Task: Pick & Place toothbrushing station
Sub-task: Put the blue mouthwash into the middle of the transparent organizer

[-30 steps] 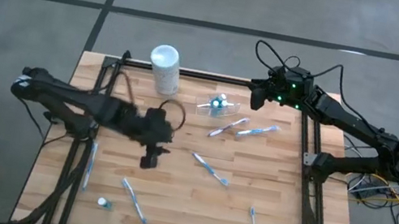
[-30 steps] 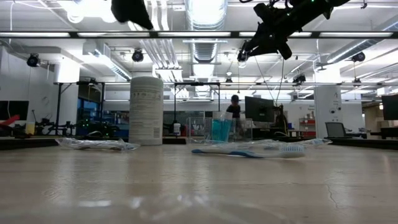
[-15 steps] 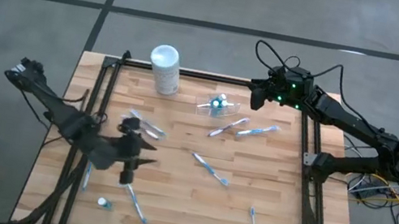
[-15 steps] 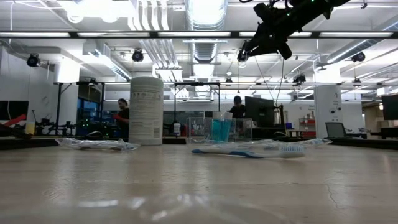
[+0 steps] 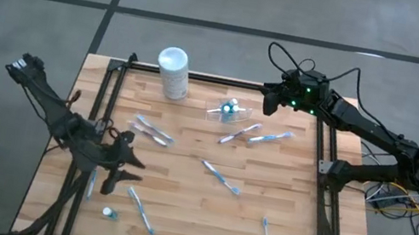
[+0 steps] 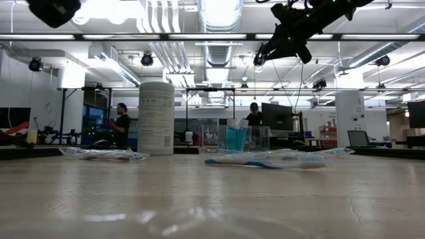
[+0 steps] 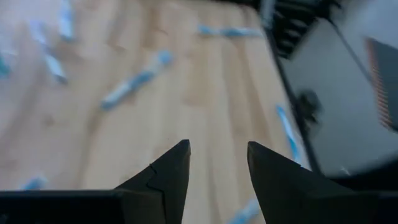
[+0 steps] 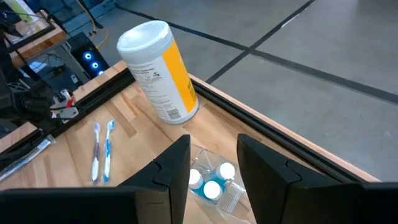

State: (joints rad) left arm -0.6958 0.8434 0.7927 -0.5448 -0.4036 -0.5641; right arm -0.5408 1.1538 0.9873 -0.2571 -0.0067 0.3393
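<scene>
Wooden table (image 5: 186, 152) carries the toothbrushing station (image 5: 228, 110) (clear plastic, blue inside) near its far edge. Right gripper (image 5: 269, 100) hovers beside it, fingers parted, empty; left gripper (image 5: 131, 169) likewise, well apart.

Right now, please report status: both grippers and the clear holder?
Left gripper open, empty, near left table edge. Right gripper open above small clear plastic holder. Holder untouched; white cylindrical container beside it.

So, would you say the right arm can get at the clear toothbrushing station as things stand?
Probably yes: the right gripper hangs just beside the toothbrushing station, its fingers apart, and nothing lies between them. The white canister stands clear to the side.
</scene>
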